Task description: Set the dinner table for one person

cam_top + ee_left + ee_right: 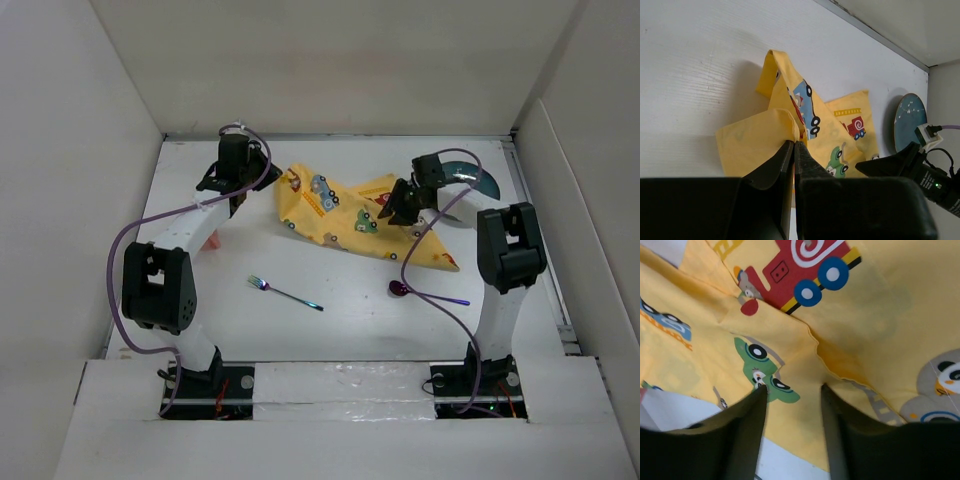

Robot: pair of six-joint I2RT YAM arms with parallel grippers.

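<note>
The dinner table (350, 330) is the flat white surface walled on three sides. A crumpled yellow cloth (345, 215) printed with small vehicles lies at its back middle. My left gripper (265, 183) is at the cloth's left end; in the left wrist view (794, 142) its jaws are shut on a raised fold of the cloth (760, 137). My right gripper (395, 212) is open over the cloth's right part (875, 305), fingertips down at the fabric (792, 390). A teal plate (472, 176) lies behind the right gripper. A fork (285, 293) and a purple-handled spoon (405, 290) lie nearer the front.
A small pink object (213, 240) shows under the left arm's forearm, mostly hidden. Purple cables loop from both arms, the right one drooping over the spoon area. Walls close the table at left, back and right. The plate (910, 120) and right gripper (900, 162) also show in the left wrist view.
</note>
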